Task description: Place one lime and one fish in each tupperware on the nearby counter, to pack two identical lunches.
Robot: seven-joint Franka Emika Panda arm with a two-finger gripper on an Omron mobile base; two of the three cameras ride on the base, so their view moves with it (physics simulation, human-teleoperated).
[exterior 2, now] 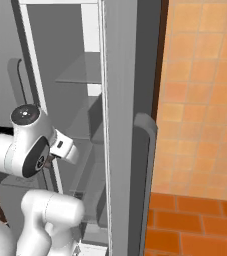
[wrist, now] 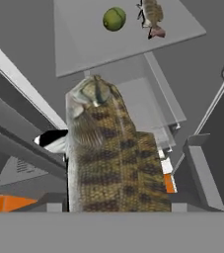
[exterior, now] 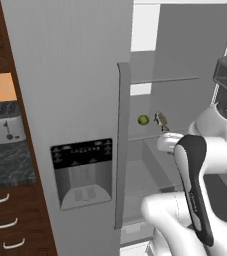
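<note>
A mottled brown fish (wrist: 116,158) looms close in the hand view, hanging in the air well back from the fridge shelf, and my gripper (exterior 2: 54,157) is shut on it; the fingertips are hidden behind its body. On the grey fridge shelf (wrist: 84,47) lie a yellow-green lime (wrist: 114,19) and a second fish (wrist: 152,15) side by side. From the left base view, the lime (exterior: 143,120) and that fish (exterior: 160,120) sit inside the open fridge just beyond my arm. The dark speckled counter (exterior: 7,167) is at the far left. The tupperware is out of view.
The closed fridge door with its dispenser (exterior: 82,172) and long handle (exterior: 122,145) stands between the counter and the open compartment. A silver toaster (exterior: 2,130) sits on the counter above brown drawers (exterior: 5,225). The open fridge door (exterior 2: 122,125) stands to my right.
</note>
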